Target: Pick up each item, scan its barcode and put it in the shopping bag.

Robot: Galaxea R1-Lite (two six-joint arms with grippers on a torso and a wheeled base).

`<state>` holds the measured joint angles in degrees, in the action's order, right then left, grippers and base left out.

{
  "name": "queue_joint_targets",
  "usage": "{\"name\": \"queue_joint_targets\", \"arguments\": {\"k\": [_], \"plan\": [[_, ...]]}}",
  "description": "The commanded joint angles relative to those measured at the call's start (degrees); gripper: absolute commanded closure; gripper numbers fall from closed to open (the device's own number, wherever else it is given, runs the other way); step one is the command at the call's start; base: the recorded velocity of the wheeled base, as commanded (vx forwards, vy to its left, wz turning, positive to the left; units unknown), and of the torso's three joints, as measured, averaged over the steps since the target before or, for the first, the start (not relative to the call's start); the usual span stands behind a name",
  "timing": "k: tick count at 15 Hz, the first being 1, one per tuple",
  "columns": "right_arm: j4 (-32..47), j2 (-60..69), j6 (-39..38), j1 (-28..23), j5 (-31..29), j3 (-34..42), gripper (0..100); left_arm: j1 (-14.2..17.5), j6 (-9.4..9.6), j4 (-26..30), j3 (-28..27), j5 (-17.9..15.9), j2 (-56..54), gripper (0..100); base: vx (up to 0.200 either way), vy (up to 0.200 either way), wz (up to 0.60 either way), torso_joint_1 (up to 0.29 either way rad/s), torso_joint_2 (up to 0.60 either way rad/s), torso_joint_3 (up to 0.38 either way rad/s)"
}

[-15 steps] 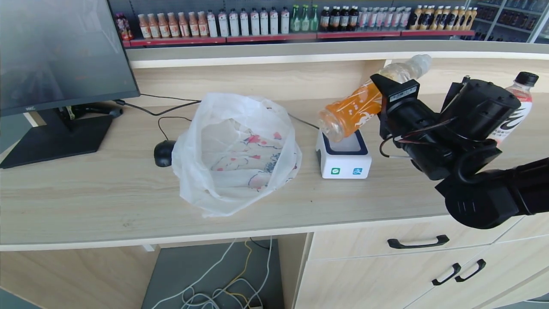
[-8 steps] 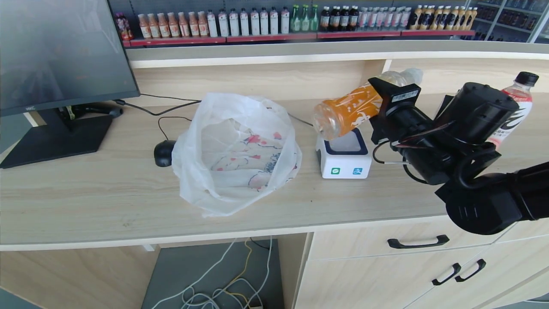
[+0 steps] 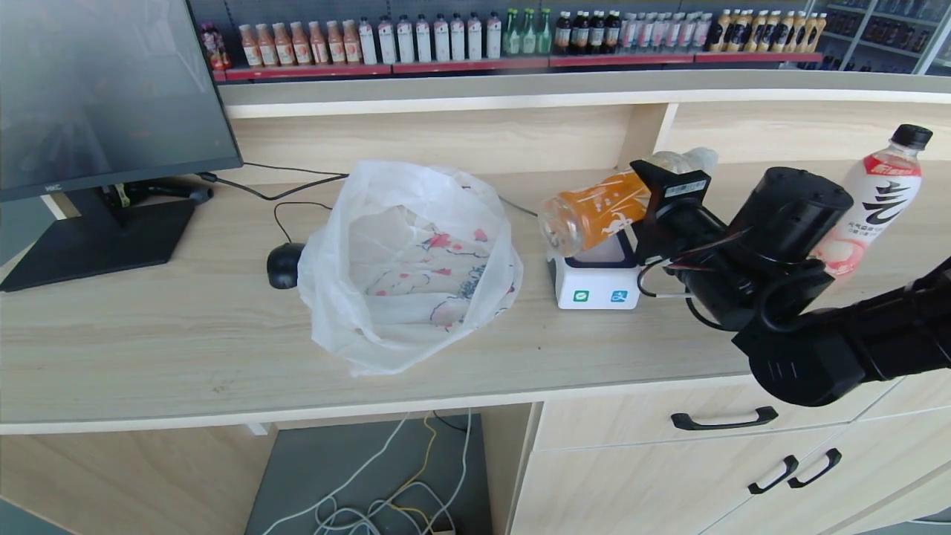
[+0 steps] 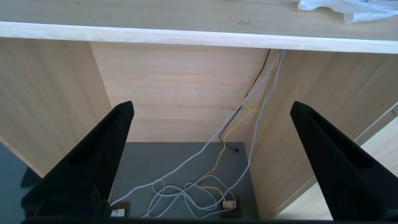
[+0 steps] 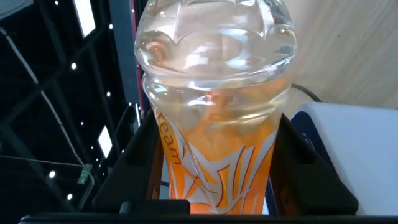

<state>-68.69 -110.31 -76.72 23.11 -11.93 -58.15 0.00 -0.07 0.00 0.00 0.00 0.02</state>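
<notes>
Sideways, right pincer (image 3: 648,199) clamped on orange-drink bottle (image 3: 594,212) over scanner (image 3: 594,288), shopping bag (image 3: 330,297) open, left pincer (image 4: 211,115) apart.

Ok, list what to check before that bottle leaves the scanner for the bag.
1. Right hand shut on the orange bottle: ok.
2. Bottle held over the scanner: ok.
3. Barcode facing the scanner window: cannot tell.
4. Shopping bag mouth open upward: ok.
5. Nothing standing between scanner and bag: ok.
6. Left hand open, above counter height, out of the way: ok.

Orange bottle (image 3: 596,209), white swirls; translucent bag (image 3: 475,223) — red-blue print, perhaps floral.
</notes>
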Motion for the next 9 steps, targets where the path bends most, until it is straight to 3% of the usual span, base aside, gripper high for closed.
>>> {"name": "queue_joint_targets", "arguments": {"k": [1,9], "plan": [[0.0,-1.7,-1.1,-1.8,0.0,-0.1,100,0.0,-0.01,0.0,0.0,0.0,0.0,0,0.000,0.000,0.00,0.000,0.00,0.000],[0.0,-2.2,-1.7,-2.9,0.2,-1.0,100,0.0,-0.01,0.0,0.0,0.0,0.0,0,0.000,0.000,0.00,0.000,0.00,0.000]]}}
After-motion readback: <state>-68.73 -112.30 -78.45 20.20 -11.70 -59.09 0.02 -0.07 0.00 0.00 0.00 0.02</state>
